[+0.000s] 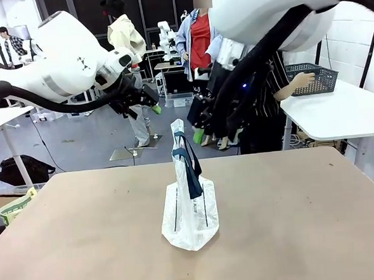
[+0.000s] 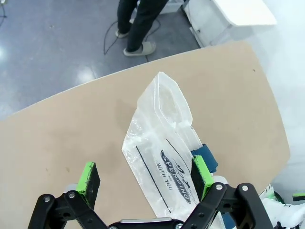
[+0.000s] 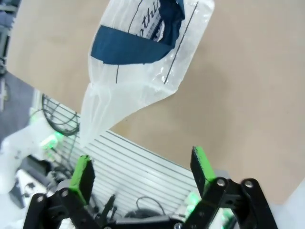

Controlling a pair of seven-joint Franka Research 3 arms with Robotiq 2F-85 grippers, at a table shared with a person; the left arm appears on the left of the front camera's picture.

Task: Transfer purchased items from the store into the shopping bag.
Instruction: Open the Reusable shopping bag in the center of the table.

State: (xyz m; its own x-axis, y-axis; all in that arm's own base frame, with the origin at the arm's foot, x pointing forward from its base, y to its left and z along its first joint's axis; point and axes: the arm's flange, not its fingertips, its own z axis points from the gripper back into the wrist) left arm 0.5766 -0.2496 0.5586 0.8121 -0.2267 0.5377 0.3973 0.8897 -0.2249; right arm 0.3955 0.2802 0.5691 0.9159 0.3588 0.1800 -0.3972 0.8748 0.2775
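the shopping bag (image 1: 189,203) stands upright in the middle of the table (image 1: 85,235), below and between the open, empty left gripper (image 2: 144,175) and right gripper (image 3: 143,171), while the basket (image 1: 313,78) sits well apart on a side table (image 1: 344,114), on the right gripper's side.

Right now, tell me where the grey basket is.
In the front view the grey basket sits far right on a white side table, with a person's hand at its left end.
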